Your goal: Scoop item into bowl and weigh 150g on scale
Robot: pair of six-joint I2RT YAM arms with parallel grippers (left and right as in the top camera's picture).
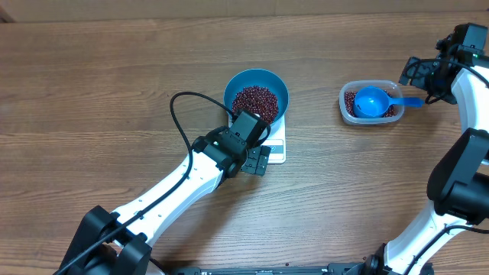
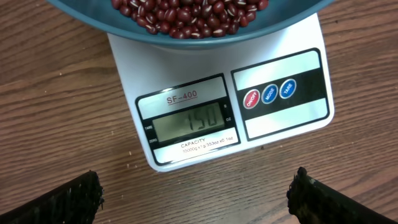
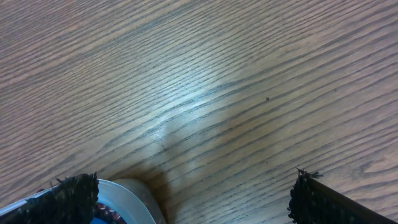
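Already scale [image 2: 230, 106] shows target weight under bowl [image 2: 93, 18] of beans [image 2: 186, 15] (left fingers [image 2: 62, 202], right fingers [image 3: 68, 196] spread, empty), so keep clear, add nothing.

My left arm [image 1: 183, 182] wore smooth white shells along its long links, broken by black housings at the joints. A thin black cable [image 1: 173, 114] looped out from the black block at its wrist and ran back along the white link. My right arm [image 1: 475, 92] was built the same way, with white shells, a bulky black joint [image 1: 457, 177] and a knot of black wiring at the wrist. On my left gripper [image 2: 196, 180] the fingers [image 2: 65, 200] were matte black, with a rough, grainy surface and ragged edges. The fingers [image 3: 326, 200] of my right gripper [image 3: 194, 177] looked identical: dark, coarse and pitted.
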